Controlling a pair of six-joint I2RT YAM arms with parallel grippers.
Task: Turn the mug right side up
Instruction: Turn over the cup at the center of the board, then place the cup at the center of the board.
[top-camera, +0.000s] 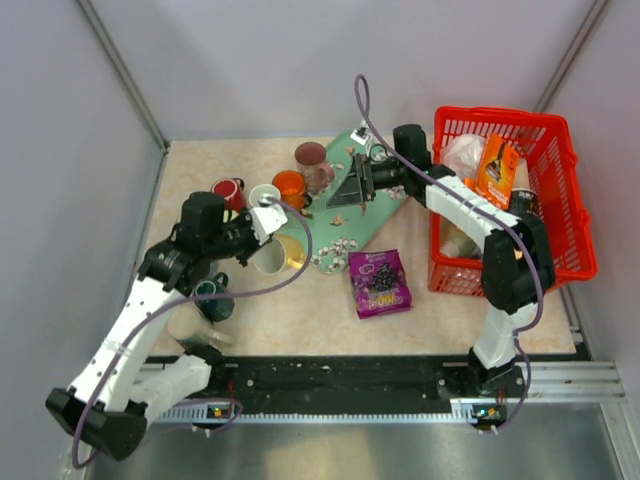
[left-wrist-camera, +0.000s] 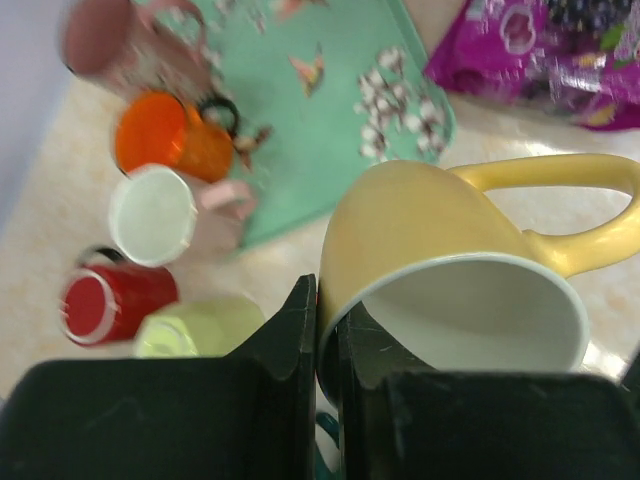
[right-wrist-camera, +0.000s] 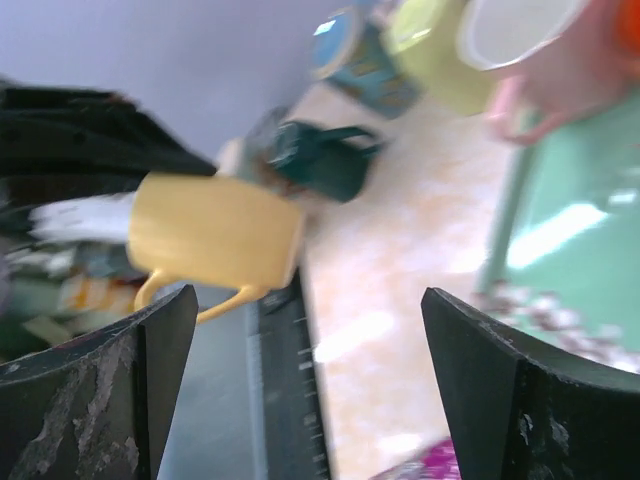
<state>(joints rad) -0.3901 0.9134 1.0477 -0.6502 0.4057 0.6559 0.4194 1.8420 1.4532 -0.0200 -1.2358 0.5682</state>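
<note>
Currently, the yellow mug (left-wrist-camera: 440, 240) is held off the tabletop, left of centre, just beside the near end of the green tray (top-camera: 372, 224). It is tipped on its side, with the opening towards the wrist and the handle pointing away. The left gripper (left-wrist-camera: 328, 340) is pinched on the mug's rim, one finger inside and one outside. The right gripper (right-wrist-camera: 305, 310) is spread wide with nothing between its fingers and hangs over the tray.

Judged step: rotation to upright, not yet done. The wrist is best rolled slowly, since only a thin rim is gripped. The base should be seated flat on bare tabletop, clear of the dark green mug (top-camera: 212, 296), before the pinch is released.
</note>
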